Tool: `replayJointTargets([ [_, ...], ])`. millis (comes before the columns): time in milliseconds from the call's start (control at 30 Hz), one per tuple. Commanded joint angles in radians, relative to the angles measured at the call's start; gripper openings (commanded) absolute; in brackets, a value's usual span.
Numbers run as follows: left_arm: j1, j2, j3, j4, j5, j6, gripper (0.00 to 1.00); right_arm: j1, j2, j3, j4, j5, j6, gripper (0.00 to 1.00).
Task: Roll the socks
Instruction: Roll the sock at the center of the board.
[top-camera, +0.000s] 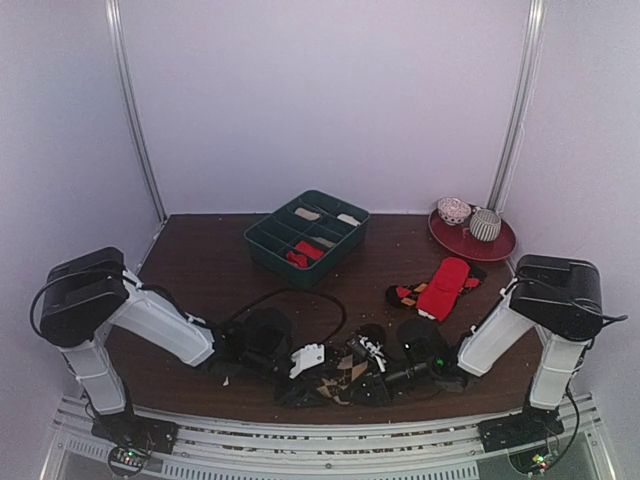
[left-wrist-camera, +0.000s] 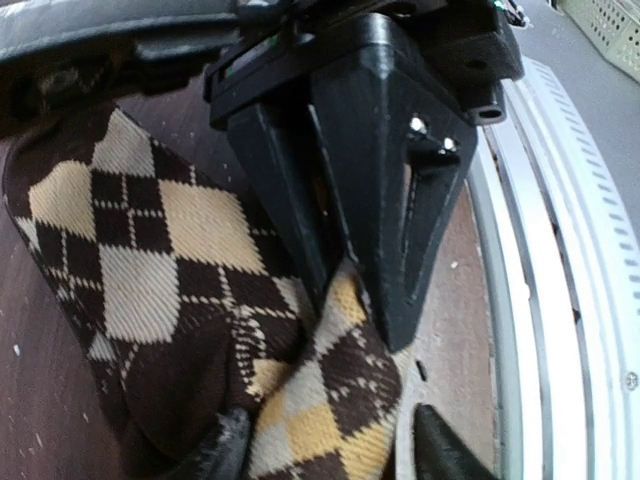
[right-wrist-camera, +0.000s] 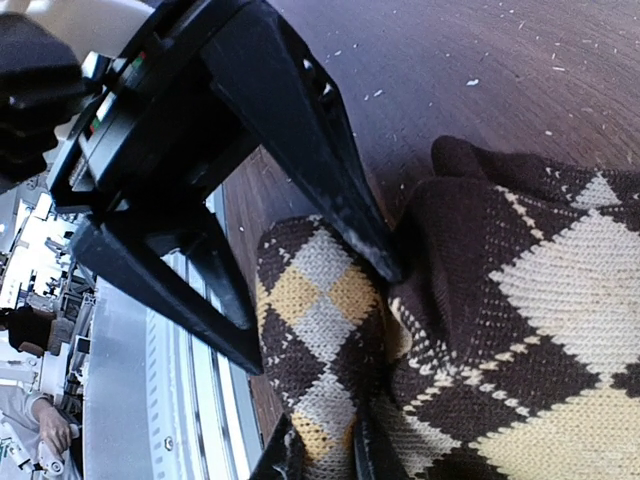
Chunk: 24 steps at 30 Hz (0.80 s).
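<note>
The dark brown argyle socks (top-camera: 335, 385) lie bunched at the table's front edge between both grippers. My right gripper (right-wrist-camera: 325, 455) is shut on a fold of them; in the left wrist view it (left-wrist-camera: 355, 310) comes down onto the cloth (left-wrist-camera: 180, 260). My left gripper (left-wrist-camera: 335, 445) is open and straddles the sock's folded end: one finger (left-wrist-camera: 225, 440) touches the cloth, the other stands apart from it. In the right wrist view its spread fingers (right-wrist-camera: 320, 318) flank the sock edge (right-wrist-camera: 330, 290). The red socks with white striped cuffs do not show clearly.
A plain red sock (top-camera: 443, 287) lies on a dark red-marked one at the right. A green divided bin (top-camera: 262, 247) at the back holds a red item (top-camera: 305, 253). A red plate (top-camera: 495, 248) with two cups stands back right. A black cable (top-camera: 300, 297) loops mid-table.
</note>
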Motion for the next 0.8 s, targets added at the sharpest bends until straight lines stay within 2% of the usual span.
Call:
replayJointTargets([
  [0,-0.006,0.052,0.043,0.036,0.012,0.005,0.48,0.005,0.078,-0.046,-0.337,0.003,-0.014,0.10],
  [100,-0.006,0.064,0.049,0.040,0.023,-0.011,0.32,0.005,0.079,-0.046,-0.345,0.005,-0.017,0.10],
  [167,-0.006,0.067,0.052,0.038,0.027,-0.025,0.06,0.004,0.080,-0.041,-0.357,0.009,-0.020,0.10],
  [200,-0.006,0.070,0.053,0.032,0.023,-0.036,0.00,0.004,0.073,-0.038,-0.363,0.016,-0.026,0.09],
  [300,-0.006,0.094,0.068,-0.016,0.012,-0.070,0.00,0.003,0.023,-0.033,-0.394,0.041,-0.039,0.09],
  [400,-0.001,0.128,0.088,-0.090,-0.003,-0.130,0.00,0.004,-0.078,-0.015,-0.471,0.088,-0.065,0.16],
  [500,0.014,0.169,0.128,-0.221,0.008,-0.213,0.00,0.006,-0.250,-0.012,-0.551,0.176,-0.098,0.23],
  [633,0.072,0.183,0.108,-0.262,0.122,-0.342,0.00,0.066,-0.509,-0.021,-0.640,0.406,-0.202,0.33],
  [667,0.087,0.184,0.100,-0.258,0.152,-0.368,0.00,0.097,-0.559,-0.027,-0.648,0.472,-0.241,0.37],
  [767,0.112,0.205,0.112,-0.296,0.207,-0.392,0.00,0.226,-0.655,-0.053,-0.624,0.658,-0.385,0.41],
])
